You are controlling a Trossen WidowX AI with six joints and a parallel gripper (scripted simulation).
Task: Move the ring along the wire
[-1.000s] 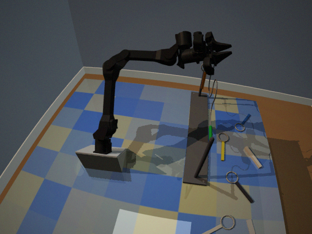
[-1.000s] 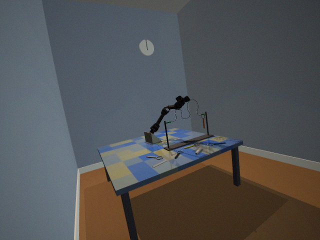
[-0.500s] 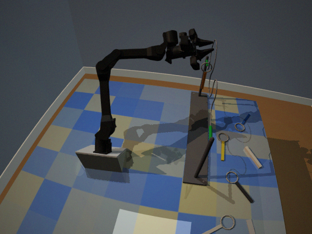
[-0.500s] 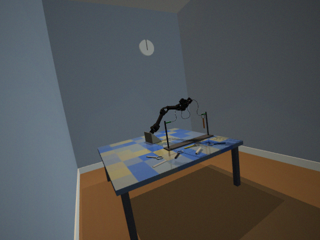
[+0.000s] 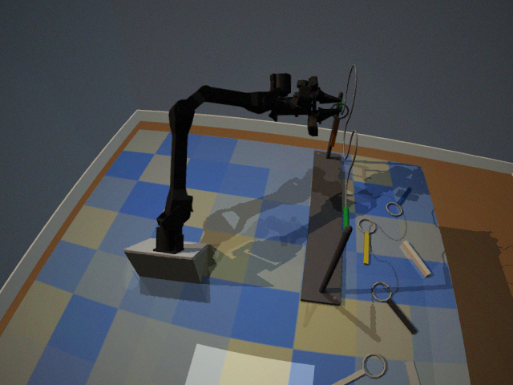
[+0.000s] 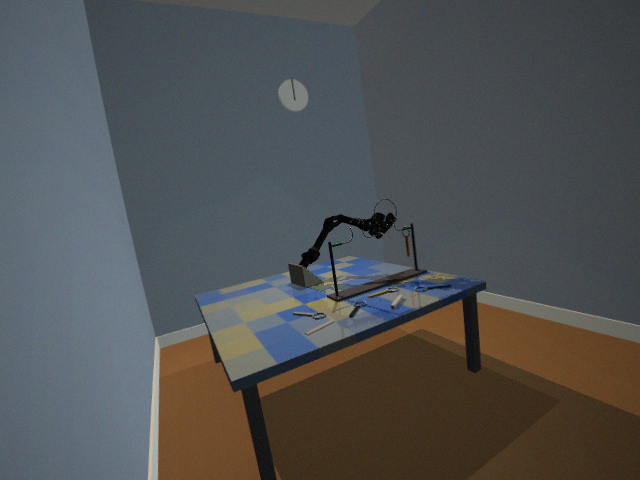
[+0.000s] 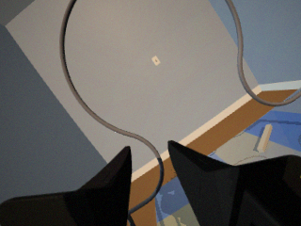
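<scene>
The ring [image 5: 345,110] [image 6: 405,233] hangs around the far green part [image 6: 407,227] beside the far post [image 5: 329,151] [image 6: 414,250], its orange handle [image 5: 334,132] [image 6: 407,246] pointing down. My gripper [image 5: 339,105] [image 7: 149,148] is partly open and empty. In the exterior view it is left of and above the ring. The grey wire [image 5: 355,83] [image 6: 385,199] [image 7: 62,42] curves past the fingertips in the wrist view; I cannot tell the gap. The ring is not visible there. The other green part [image 5: 346,217] [image 6: 337,244] adjoins the near post [image 5: 336,257] [image 6: 332,271].
A dark base plate [image 5: 321,249] joins the posts. Beyond it lie a yellow-handled ring [image 5: 365,249] [image 6: 379,293], a blue-handled ring [image 5: 404,196], a dark-handled ring [image 5: 401,315], a pale-handled ring [image 5: 352,377] and a pale block [image 5: 416,258] [image 7: 264,137]. The wire has tall loops.
</scene>
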